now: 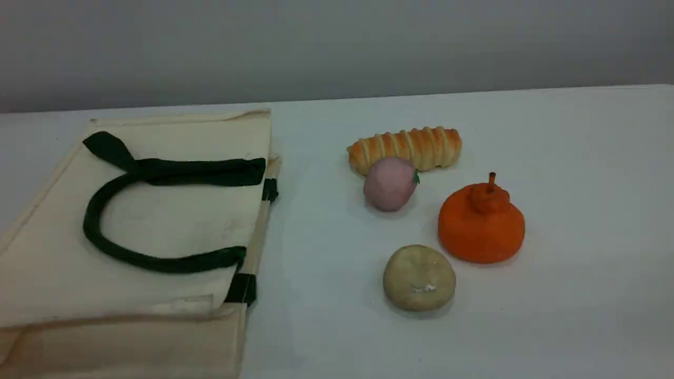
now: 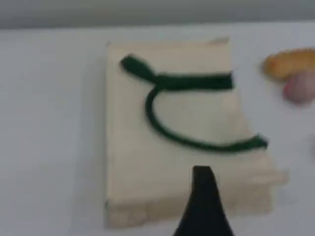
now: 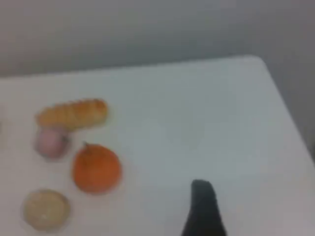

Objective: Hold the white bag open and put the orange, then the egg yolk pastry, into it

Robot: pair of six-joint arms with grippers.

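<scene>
Below your left gripper (image 2: pixel 203 196): the bag (image 1: pixel 158 221) lies flat on the table (image 1: pixel 579 158), its mouth not held apart.
Left gripper: you see only one dark fingertip at the bottom of the left wrist view, hanging above the bag's near edge and touching nothing. Its jaws stand wide and hold nothing.
Handle (image 1: pixel 158 173): the dark green strap lies in a loop on top of the bag, ahead of your left fingertip.
Right gripper (image 3: pixel 203 209): again one dark fingertip shows, over bare table, clear of everything. Its jaws are spread and empty.
Orange (image 1: pixel 481 221): it sits upright on the table, stem up, ahead and to the left of your right fingertip, well apart from it.
Pastry (image 1: pixel 419 277): it rests on the table far left of your right fingertip, nearer to you than the orange and just beside it, not touching.
Pink fruit (image 1: pixel 390 183): it lies beyond the pastry and left of the orange, against the bread roll (image 1: pixel 404 148).
Bread roll: it lies crosswise, the farthest item from your right gripper.
Bag to food: the four items sit to the right of the bag, with open table between.
Scene view: neither arm shows there.
</scene>
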